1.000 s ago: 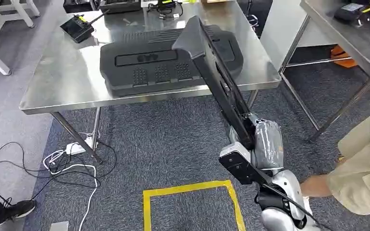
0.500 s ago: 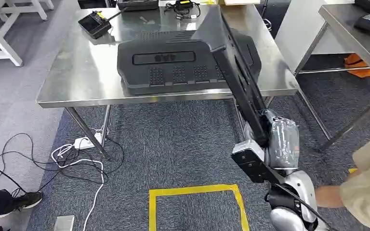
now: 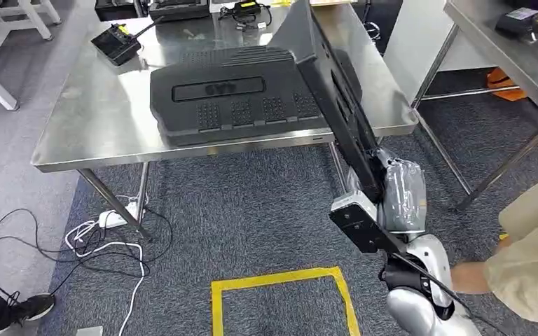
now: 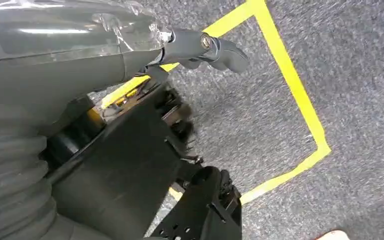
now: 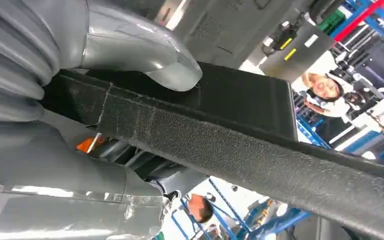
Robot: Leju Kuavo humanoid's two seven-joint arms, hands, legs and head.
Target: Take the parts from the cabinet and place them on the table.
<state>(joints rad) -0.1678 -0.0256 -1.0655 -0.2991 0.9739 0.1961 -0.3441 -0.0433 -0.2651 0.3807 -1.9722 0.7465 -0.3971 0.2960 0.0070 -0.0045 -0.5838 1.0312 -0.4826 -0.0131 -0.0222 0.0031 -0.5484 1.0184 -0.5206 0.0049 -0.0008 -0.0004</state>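
Your view has barely shifted since a moment ago, and the right hand (image 3: 399, 203) still grips the long part (image 3: 326, 84), its top over the table's (image 3: 91, 133) right edge; the left hand (image 4: 130, 65) holds nothing.

Workshop, steel worktables (image 3: 98, 133), grey carpet, yellow floor tape (image 3: 280, 278), trailing cables (image 3: 77, 238)

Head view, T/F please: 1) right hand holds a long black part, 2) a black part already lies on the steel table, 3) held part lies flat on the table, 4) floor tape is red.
1) True: the right hand grips the long black part.
2) True: a wide black part lies on the steel table.
3) False: it stands tilted, its upper end above the table, its lower end in the hand.
4) False: the floor tape is yellow.
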